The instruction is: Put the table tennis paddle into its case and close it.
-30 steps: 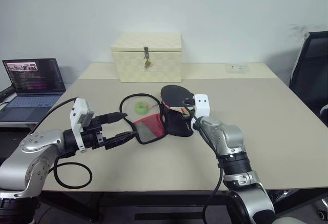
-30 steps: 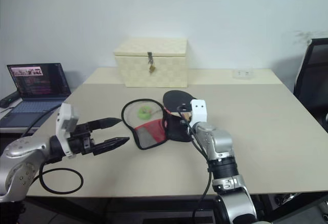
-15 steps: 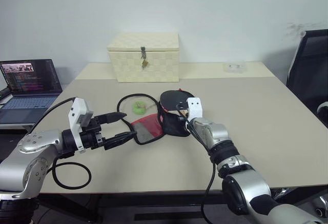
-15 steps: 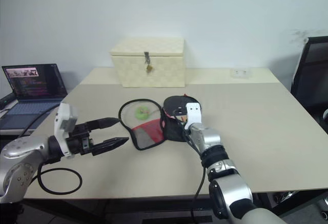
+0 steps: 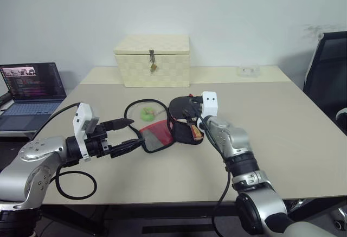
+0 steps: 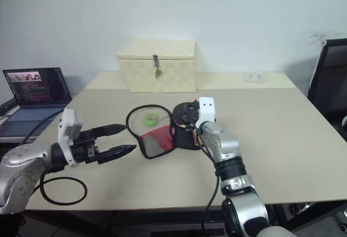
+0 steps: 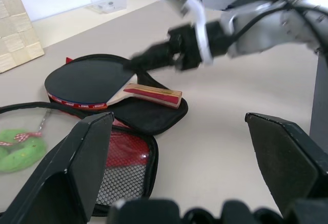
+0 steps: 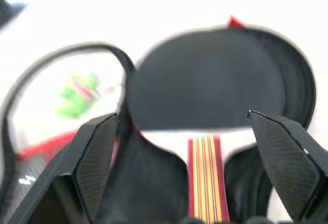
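My right claw (image 8: 187, 170) has just let go and opened wide above the paddle (image 7: 97, 83), which now lies on the open case (image 7: 134, 115) mid-table, so zipping comes next, while my left claw (image 5: 126, 134) waits wide on the left of the tan table (image 5: 303, 123).

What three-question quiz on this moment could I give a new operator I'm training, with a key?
1. True or false: the table tennis paddle lies on the open case.
2. Which stands behind the case? A) cream checkered box B) kettle C) toolbox
3. How do the right gripper's jaws stand?

Key
1. True: its blade and handle rest on the case's black half, the mesh flap spread beside it.
2. A.
3. Open, above the paddle's handle and holding nothing.
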